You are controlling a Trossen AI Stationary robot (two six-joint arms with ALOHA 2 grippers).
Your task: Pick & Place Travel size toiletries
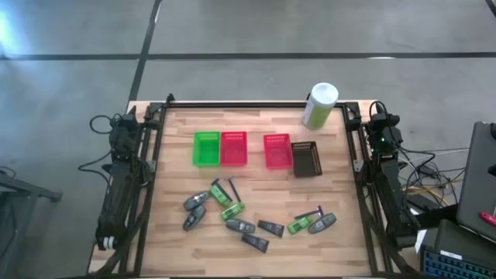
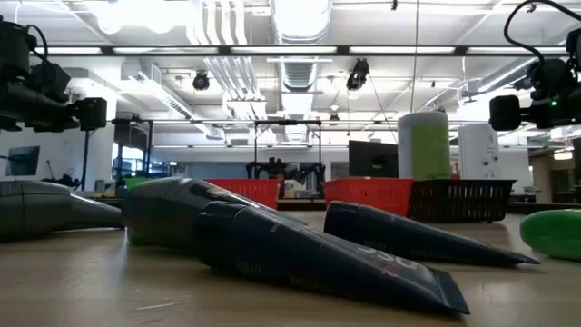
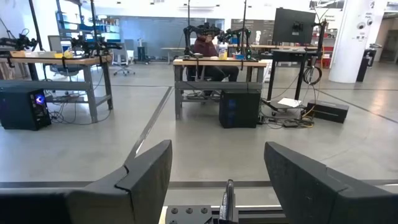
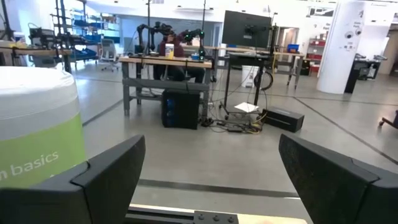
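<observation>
The travel size toiletries (image 1: 248, 217) lie scattered flat on the near half of the wooden table: grey oval bottles (image 1: 195, 202), bright green tubes (image 1: 232, 210), dark flat tubes (image 1: 270, 228) and thin dark sticks (image 1: 231, 188). The low view shows dark tubes (image 2: 309, 250) close up and a green tube (image 2: 554, 232) at the right. My left gripper (image 3: 217, 162) is parked at the table's far left corner (image 1: 124, 128), open. My right gripper (image 4: 211, 155) is parked at the far right corner (image 1: 381, 128), open too. Both stand far from the toiletries and look out into the room.
Across the table's middle stand a green basket (image 1: 206, 148), two red baskets (image 1: 233, 148) (image 1: 277, 150) and a dark basket (image 1: 305, 158). A white-and-green canister (image 1: 319, 105) stands at the far edge near my right arm. A person sits at a desk (image 3: 208, 46) in the room beyond.
</observation>
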